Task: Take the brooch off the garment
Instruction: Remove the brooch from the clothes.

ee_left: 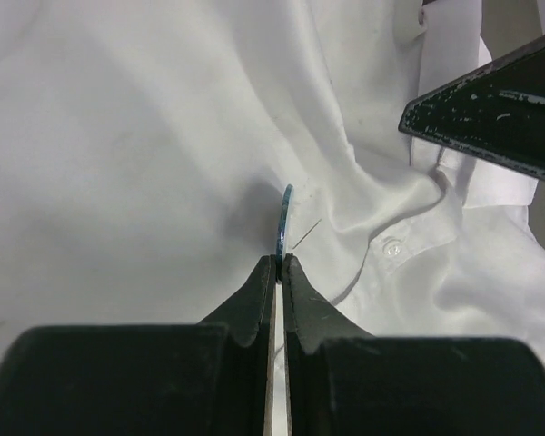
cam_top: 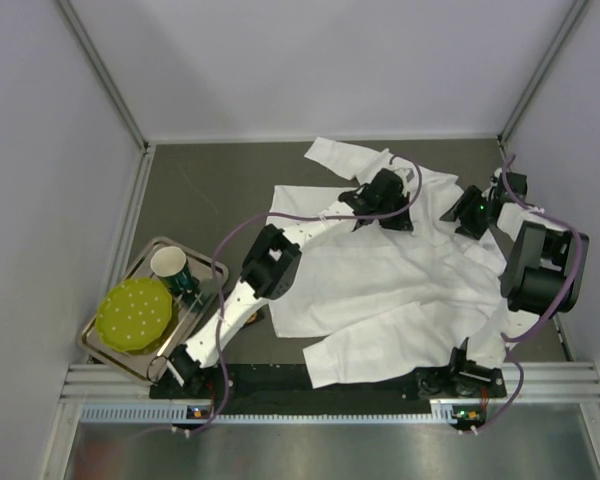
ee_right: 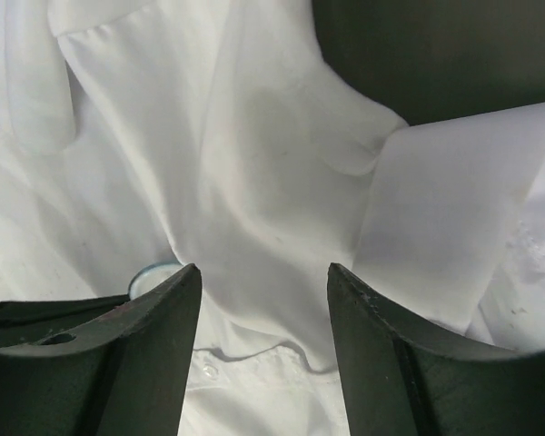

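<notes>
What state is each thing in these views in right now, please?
Large white thin-cloth collared shirt: spread out, rumpled.
Small thin blue disc brooch: pinched edge-on, at the shirt.
Left pincer: shut on the brooch.
Right pincer: open, over the shirt, empty.
Green mug: upright on silver metal tray.

Dark table (cam_top: 200, 190) — white shirt (cam_top: 380, 290) sprawled across it; metal tray (cam_top: 138, 265) at its left edge.

Pale lilac-grey panel walls (cam_top: 40, 150) close in a dark grey tabletop (cam_top: 210, 190) on three sides, met at the corners by slanting aluminium posts (cam_top: 102, 75). Soft, even light fills the enclosure. A ribbed aluminium rail (cam_top: 100, 388) lines the near edge.
</notes>
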Motion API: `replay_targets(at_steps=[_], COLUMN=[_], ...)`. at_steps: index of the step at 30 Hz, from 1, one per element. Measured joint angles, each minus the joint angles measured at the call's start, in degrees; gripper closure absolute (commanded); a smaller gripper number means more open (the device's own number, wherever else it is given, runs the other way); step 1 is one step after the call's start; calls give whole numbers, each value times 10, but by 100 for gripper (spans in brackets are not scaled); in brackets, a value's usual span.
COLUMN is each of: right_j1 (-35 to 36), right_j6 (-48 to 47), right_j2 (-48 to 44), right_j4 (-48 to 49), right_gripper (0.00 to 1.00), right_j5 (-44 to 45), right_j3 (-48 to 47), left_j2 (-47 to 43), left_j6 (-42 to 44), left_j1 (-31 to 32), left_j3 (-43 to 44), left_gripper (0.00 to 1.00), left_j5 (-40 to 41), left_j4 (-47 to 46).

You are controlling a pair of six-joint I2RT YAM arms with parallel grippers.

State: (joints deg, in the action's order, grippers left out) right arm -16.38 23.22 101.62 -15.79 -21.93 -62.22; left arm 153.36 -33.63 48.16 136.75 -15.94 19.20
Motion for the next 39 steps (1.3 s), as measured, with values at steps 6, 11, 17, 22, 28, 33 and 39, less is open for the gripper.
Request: replay_targets(at_steps=[6, 11, 17, 22, 28, 33, 39], right_j1=[-11, -17, -28, -42, -44, -44, -35], right_j6=[6, 8, 7, -10, -29, -37, -15], right_j2=[6, 41, 74, 78, 76, 55, 63], right_j4=[3, -4, -24, -37, -51, -63, -63], right_gripper=[42, 42, 42, 41, 40, 38, 38], right_j5=[23, 41, 65, 78, 83, 82, 10], right_j3=[-1, -32, -85, -104, -130, -131, -163], left_j2=[-43, -107, -175, -247, -344, -455, -575], left_j6=[38, 58, 68, 68, 55, 57, 54], left_j1=[-5, -20, -38, -43, -46, -56, -65], left_j3=[-12, -49, -93, -179, -312, -446, -549], left_gripper=[100, 100, 100, 100, 100, 100, 100], left_j5=[18, 17, 7, -17, -52, -46, -47], left_j4=[33, 38, 36, 17, -16, -25, -42])
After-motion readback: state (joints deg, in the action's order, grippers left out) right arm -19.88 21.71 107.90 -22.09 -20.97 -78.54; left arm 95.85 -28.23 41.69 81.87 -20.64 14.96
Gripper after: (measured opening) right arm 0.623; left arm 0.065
